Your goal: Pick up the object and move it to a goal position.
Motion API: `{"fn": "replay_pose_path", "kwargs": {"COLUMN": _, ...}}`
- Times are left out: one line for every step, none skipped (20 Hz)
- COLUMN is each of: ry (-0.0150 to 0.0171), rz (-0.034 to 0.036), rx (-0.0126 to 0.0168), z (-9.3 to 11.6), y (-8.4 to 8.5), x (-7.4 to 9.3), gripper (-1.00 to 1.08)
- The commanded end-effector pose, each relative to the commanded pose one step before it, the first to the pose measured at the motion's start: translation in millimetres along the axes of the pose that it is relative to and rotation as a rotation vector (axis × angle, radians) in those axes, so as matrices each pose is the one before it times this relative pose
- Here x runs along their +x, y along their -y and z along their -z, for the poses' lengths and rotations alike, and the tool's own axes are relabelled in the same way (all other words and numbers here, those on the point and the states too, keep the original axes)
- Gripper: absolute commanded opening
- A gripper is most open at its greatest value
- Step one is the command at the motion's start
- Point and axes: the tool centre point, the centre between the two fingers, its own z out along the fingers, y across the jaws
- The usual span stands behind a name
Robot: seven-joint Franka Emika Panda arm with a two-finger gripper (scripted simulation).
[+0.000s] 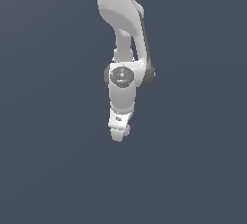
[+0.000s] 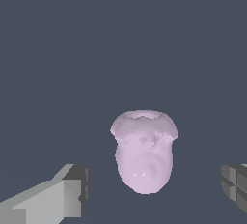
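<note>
The white gripper (image 2: 154, 189) reaches down with its fingers (image 2: 72, 191) spread apart, the pink block (image 2: 144, 153) sitting untouched between them. This looks like the approach before grasping; next, the fingers must close on it.

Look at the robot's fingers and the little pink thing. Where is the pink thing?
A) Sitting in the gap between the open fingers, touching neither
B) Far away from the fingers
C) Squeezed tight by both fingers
A: in the wrist view the pink object sits in the open gap, with bare background between it and each of the fingers, so the gripper is open around it.
</note>
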Motion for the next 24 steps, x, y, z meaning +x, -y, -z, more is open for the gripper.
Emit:
{"fn": "replay_pose_path", "kwargs": {"ry": 0.00004, "rz": 0.00060, "rx": 0.00028, "z": -3.02, "y": 0.19, "x": 0.15, "gripper": 1.00}}
{"fn": "replay_pose_path", "kwargs": {"ry": 0.00000, "rz": 0.00000, "rx": 0.00000, "z": -2.71, "y": 0.03, "x": -0.18, "gripper": 1.00}}
{"fn": "replay_pose_path", "kwargs": {"ry": -0.00001, "rz": 0.00049, "rx": 0.00000, "z": -3.47, "y": 0.12, "x": 0.08, "gripper": 1.00}}
{"fn": "replay_pose_path", "kwargs": {"ry": -0.00001, "rz": 0.00049, "rx": 0.00000, "z": -4.22, "y": 0.14, "x": 0.02, "gripper": 1.00}}
{"fn": "replay_pose_path", "kwargs": {"ry": -0.00001, "rz": 0.00049, "rx": 0.00000, "z": -4.96, "y": 0.17, "x": -0.03, "gripper": 1.00}}
{"fn": "replay_pose_path", "kwargs": {"ry": -0.00002, "rz": 0.00069, "rx": 0.00001, "z": -5.67, "y": 0.23, "x": 0.04, "gripper": 1.00}}
{"fn": "replay_pose_path", "kwargs": {"ry": -0.00002, "rz": 0.00069, "rx": 0.00001, "z": -6.01, "y": 0.24, "x": 0.02, "gripper": 1.00}}
{"fn": "replay_pose_path", "kwargs": {"ry": -0.00002, "rz": 0.00049, "rx": 0.00000, "z": -5.27, "y": 0.17, "x": -0.05, "gripper": 1.00}}
{"fn": "replay_pose_path", "kwargs": {"ry": -0.00002, "rz": 0.00049, "rx": 0.00000, "z": -4.45, "y": 0.10, "x": 0.02, "gripper": 1.00}}
{"fn": "replay_pose_path", "kwargs": {"ry": -0.00002, "rz": 0.00049, "rx": -0.00001, "z": -3.62, "y": 0.02, "x": 0.10, "gripper": 1.00}}
{"fn": "replay_pose_path", "kwargs": {"ry": 0.00000, "rz": 0.00000, "rx": 0.00000, "z": -2.81, "y": -0.15, "x": -0.12, "gripper": 1.00}}
{"fn": "replay_pose_path", "kwargs": {"ry": 0.00000, "rz": 0.00000, "rx": 0.00000, "z": -1.98, "y": -0.25, "x": -0.04, "gripper": 1.00}}
{"fn": "replay_pose_path", "kwargs": {"ry": 0.00000, "rz": 0.00000, "rx": 0.00000, "z": -1.18, "y": -0.34, "x": 0.04, "gripper": 1.00}}
{"fn": "replay_pose_path", "kwargs": {"ry": 0.00000, "rz": 0.00000, "rx": 0.00000, "z": -0.47, "y": -0.36, "x": 0.09, "gripper": 1.00}}
{"fn": "replay_pose_path", "kwargs": {"ry": 0.00000, "rz": 0.00000, "rx": 0.00000, "z": -0.06, "y": -0.16, "x": 0.05, "gripper": 1.00}}
{"fn": "replay_pose_path", "kwargs": {"ry": 0.00000, "rz": 0.00000, "rx": 0.00000, "z": 0.00, "y": 0.00, "x": 0.00, "gripper": -1.00}}
{"fn": "replay_pose_path", "kwargs": {"ry": 0.00000, "rz": 0.00000, "rx": 0.00000, "z": 0.00, "y": 0.00, "x": 0.00, "gripper": -1.00}}
{"fn": "replay_pose_path", "kwargs": {"ry": 0.00000, "rz": 0.00000, "rx": 0.00000, "z": 0.00, "y": 0.00, "x": 0.00, "gripper": -1.00}}
{"fn": "replay_pose_path", "kwargs": {"ry": 0.00000, "rz": 0.00000, "rx": 0.00000, "z": 0.00, "y": 0.00, "x": 0.00, "gripper": -1.00}}
{"fn": "replay_pose_path", "kwargs": {"ry": 0.00000, "rz": 0.00000, "rx": 0.00000, "z": 0.00, "y": 0.00, "x": 0.00, "gripper": -1.00}}
{"fn": "replay_pose_path", "kwargs": {"ry": 0.00000, "rz": 0.00000, "rx": 0.00000, "z": 0.00, "y": 0.00, "x": 0.00, "gripper": -1.00}}
{"fn": "replay_pose_path", "kwargs": {"ry": 0.00000, "rz": 0.00000, "rx": 0.00000, "z": 0.00, "y": 0.00, "x": 0.00, "gripper": -1.00}}
{"fn": "replay_pose_path", "kwargs": {"ry": 0.00000, "rz": 0.00000, "rx": 0.00000, "z": 0.00, "y": 0.00, "x": 0.00, "gripper": -1.00}}
{"fn": "replay_pose_path", "kwargs": {"ry": 0.00000, "rz": 0.00000, "rx": 0.00000, "z": 0.00, "y": 0.00, "x": 0.00, "gripper": -1.00}}
